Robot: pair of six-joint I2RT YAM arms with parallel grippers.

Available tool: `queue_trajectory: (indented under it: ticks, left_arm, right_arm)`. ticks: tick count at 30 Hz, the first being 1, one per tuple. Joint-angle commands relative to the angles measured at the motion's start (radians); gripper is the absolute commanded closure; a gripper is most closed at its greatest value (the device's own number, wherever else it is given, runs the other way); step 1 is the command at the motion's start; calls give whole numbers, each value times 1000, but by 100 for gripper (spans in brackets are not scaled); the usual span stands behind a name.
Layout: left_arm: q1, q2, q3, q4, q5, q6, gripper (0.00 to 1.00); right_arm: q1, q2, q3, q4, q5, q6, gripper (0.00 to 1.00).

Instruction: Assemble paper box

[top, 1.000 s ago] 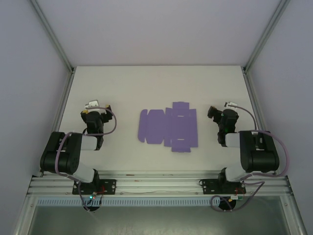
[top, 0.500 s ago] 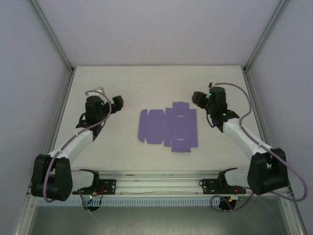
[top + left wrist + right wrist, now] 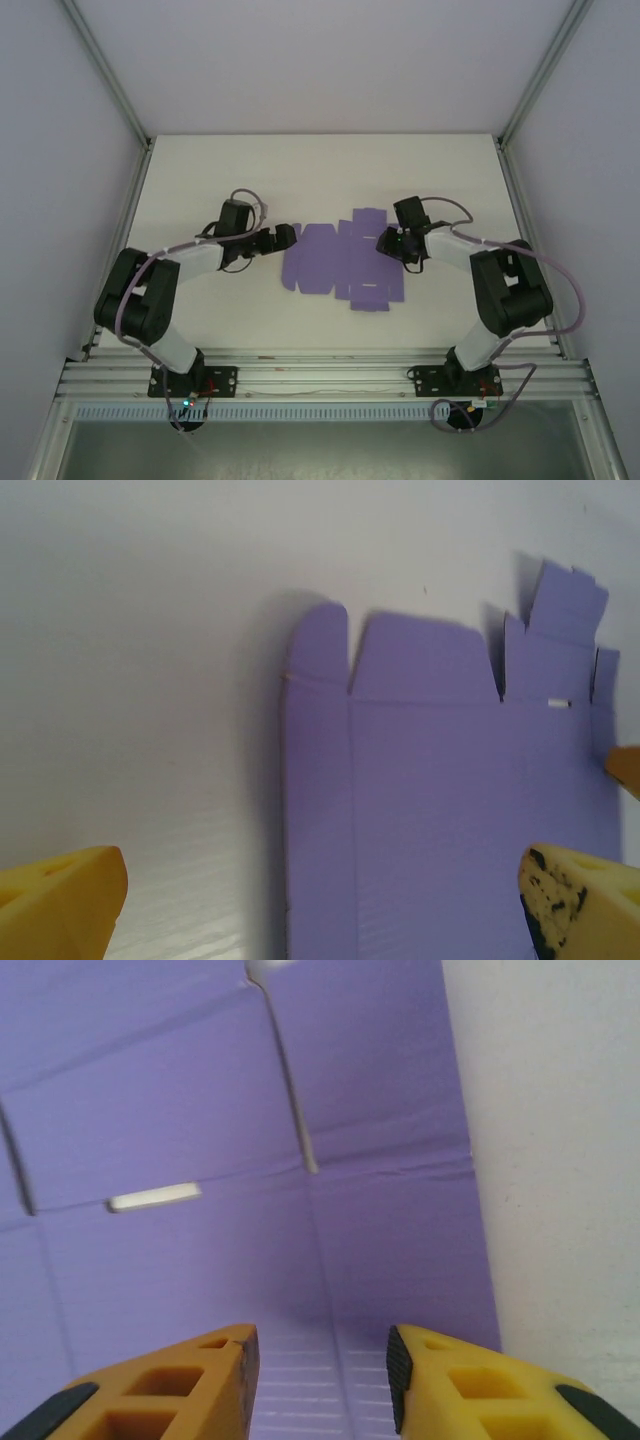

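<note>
The paper box [image 3: 335, 265] is a flat purple die-cut sheet with flaps and slits, lying mid-table. My left gripper [image 3: 287, 236] hovers at the sheet's left edge. In the left wrist view its jaws [image 3: 320, 910] stand wide open, one yellow finger [image 3: 60, 905] over bare table and the other over the sheet [image 3: 450, 800]. My right gripper [image 3: 385, 243] is over the sheet's right side. In the right wrist view its gripper [image 3: 322, 1365] is open with a narrow gap and nothing in it; the purple sheet [image 3: 200, 1110] lies flat beneath, a fold line running between the fingertips.
The white table [image 3: 320, 170] has pale walls and metal frame posts on the left, right and back. An aluminium rail [image 3: 320, 375] with the arm bases runs along the near edge. Bare table lies behind and in front of the sheet.
Both arms have swung in from the table's sides to the sheet's left and right edges. The right gripper's jaws have narrowed; the left jaws stay wide. The sheet has not moved.
</note>
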Motion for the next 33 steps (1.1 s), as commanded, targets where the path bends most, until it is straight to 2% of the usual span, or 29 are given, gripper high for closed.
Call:
queue_trajectory:
  ticks: [1,4,6,14,17,20,23,26,29,32,33]
  left_arm:
    - [-26,39,40,6,134,-34,0]
    - [-38,70,30,64,178,-56,1]
    - [-41,93,44,37,181,-50,2]
    - [-48,146,36,164,277,-112,9]
    - [-51,158,42,200,282,-134,13]
    - [-58,161,38,268,293,-161,21]
    - [-65,154,54,253,274,-144,38]
    - [-69,144,73,208,229,-118,66]
    - [-69,129,93,172,213,-94,86]
    - [-70,85,101,168,210,-78,100]
    - [-70,67,104,159,210,-73,100]
  right_arm:
    - [-2,28,-17,16,4,24,61]
    - [-2,29,-56,91,-14,41,61]
    - [-2,37,-71,121,-19,60,61]
    - [-2,75,-88,172,-54,80,61]
    - [-3,78,-92,192,-67,86,61]
    - [-2,77,-96,213,-72,84,61]
    - [-2,73,-98,227,-75,86,61]
    - [-3,55,-101,242,-88,73,61]
    - [-9,9,-91,228,-75,46,58]
    - [-37,-70,-82,205,-103,15,49]
    - [-51,-100,-83,203,-121,1,44]
